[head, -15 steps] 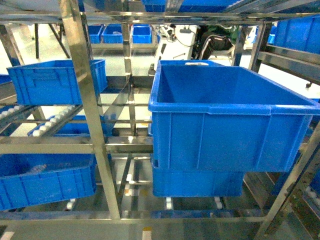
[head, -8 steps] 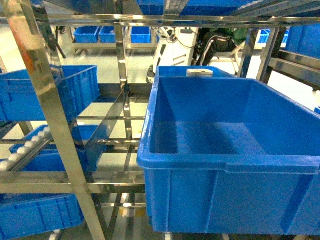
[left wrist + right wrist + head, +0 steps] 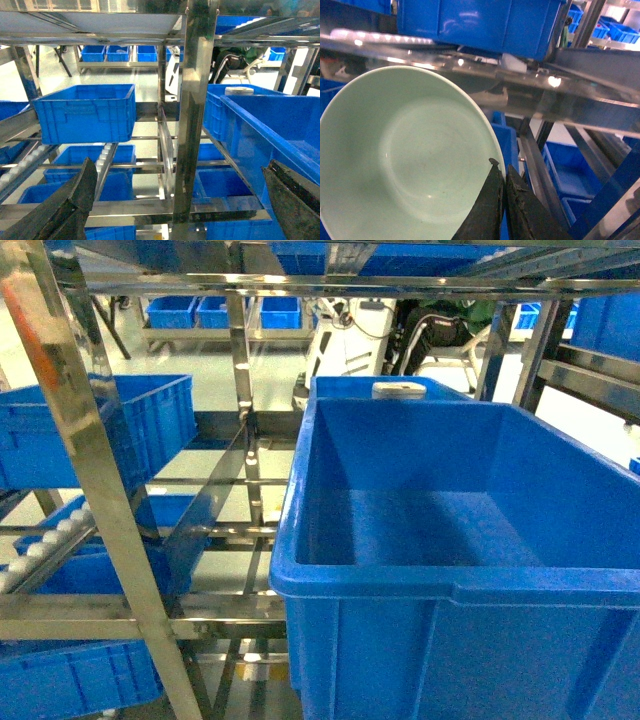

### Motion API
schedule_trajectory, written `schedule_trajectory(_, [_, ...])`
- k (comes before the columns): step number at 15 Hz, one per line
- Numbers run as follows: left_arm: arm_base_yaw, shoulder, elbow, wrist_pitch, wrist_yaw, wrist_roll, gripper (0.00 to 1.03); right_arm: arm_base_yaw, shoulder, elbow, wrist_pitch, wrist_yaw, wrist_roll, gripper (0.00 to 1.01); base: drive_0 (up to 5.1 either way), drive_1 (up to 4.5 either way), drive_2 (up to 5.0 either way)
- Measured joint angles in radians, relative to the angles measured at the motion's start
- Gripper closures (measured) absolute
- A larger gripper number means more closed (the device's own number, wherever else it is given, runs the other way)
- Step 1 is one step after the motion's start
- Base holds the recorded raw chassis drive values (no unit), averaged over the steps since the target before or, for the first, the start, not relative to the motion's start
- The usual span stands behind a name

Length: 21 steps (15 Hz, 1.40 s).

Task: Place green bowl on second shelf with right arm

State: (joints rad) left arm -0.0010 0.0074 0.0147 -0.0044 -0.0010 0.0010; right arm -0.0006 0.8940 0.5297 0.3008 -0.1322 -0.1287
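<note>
In the right wrist view the pale green bowl (image 3: 405, 160) fills the left half, seen from above its hollow. My right gripper (image 3: 502, 172) is shut on the bowl's right rim, one finger inside and one outside. A steel rail of the rack (image 3: 520, 92) and the underside of a blue crate (image 3: 475, 22) run just above the bowl. The head view shows the second shelf (image 3: 225, 610) of steel rails bearing a large deep blue crate (image 3: 450, 540); neither gripper shows there. My left gripper (image 3: 180, 167) is open, holding nothing, in front of a steel post (image 3: 192, 115).
A smaller blue crate (image 3: 95, 430) sits on roller rails at the left, with more crates below (image 3: 70, 680). A slanted steel upright (image 3: 95, 480) crosses the left foreground. A white object (image 3: 398, 390) lies behind the big crate. Further crates stand at the back (image 3: 215, 310).
The head view has closed in on the rack and risen: the large blue crate now looms bigger and I see down into it. No arm shows in any head frame.
</note>
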Motion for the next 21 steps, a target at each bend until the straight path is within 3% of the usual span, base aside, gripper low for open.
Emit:
schedule_trajectory(3, [0.0,0.0,0.0,0.0,0.0,0.0,0.05,0.03,0.118,-0.093,0.063,0.01,-0.031,0.99,0.0,0.0,0.0])
schedule_trajectory(5, [0.0,0.0,0.0,0.0,0.0,0.0,0.05,0.054,0.215,-0.095,0.156,0.014,-0.05,0.99,0.0,0.0,0.0])
schedule_trajectory(8, [0.0,0.0,0.0,0.0,0.0,0.0,0.05,0.051,0.411,-0.062,0.239,0.031,-0.076,0.99,0.0,0.0,0.0])
schedule_trajectory(9, [0.0,0.0,0.0,0.0,0.0,0.0,0.05,0.043,0.517,-0.032,0.277,0.031,-0.1,0.99,0.0,0.0,0.0])
schedule_trajectory(12, [0.0,0.0,0.0,0.0,0.0,0.0,0.05,0.03,0.716,0.063,0.313,0.055,-0.116,0.99,0.0,0.0,0.0])
schedule_trajectory(21, [0.0,0.0,0.0,0.0,0.0,0.0,0.05,0.034,0.852,0.173,0.283,0.034,-0.051,0.99,0.0,0.0,0.0])
